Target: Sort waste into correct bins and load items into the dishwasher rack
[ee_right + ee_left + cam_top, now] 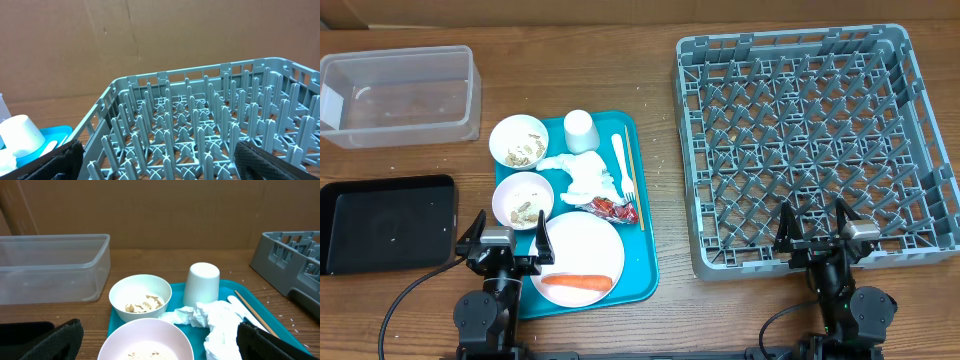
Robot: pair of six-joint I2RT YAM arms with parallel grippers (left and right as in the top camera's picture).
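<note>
On the teal tray (642, 215) lie an orange carrot (576, 283) on a pale pink plate (582, 240), two bowls with beige scraps (518, 139) (523, 199), a white cup (580, 130), crumpled tissue (582, 178), a red wrapper (616, 208), a white fork (622, 165) and a chopstick (634, 176). The clear tub (398, 95) and black tray (385, 222) are at the left. The grey rack (810, 140) is at the right. My left gripper (506, 240) is open over the tray's near left edge, the near bowl (147, 340) just ahead of its fingers. My right gripper (817, 232) is open at the rack's near edge.
A cardboard wall stands behind the table in both wrist views. Bare wood lies between the teal tray and the rack (665, 180). The rack's upright pegs (200, 130) fill the right wrist view.
</note>
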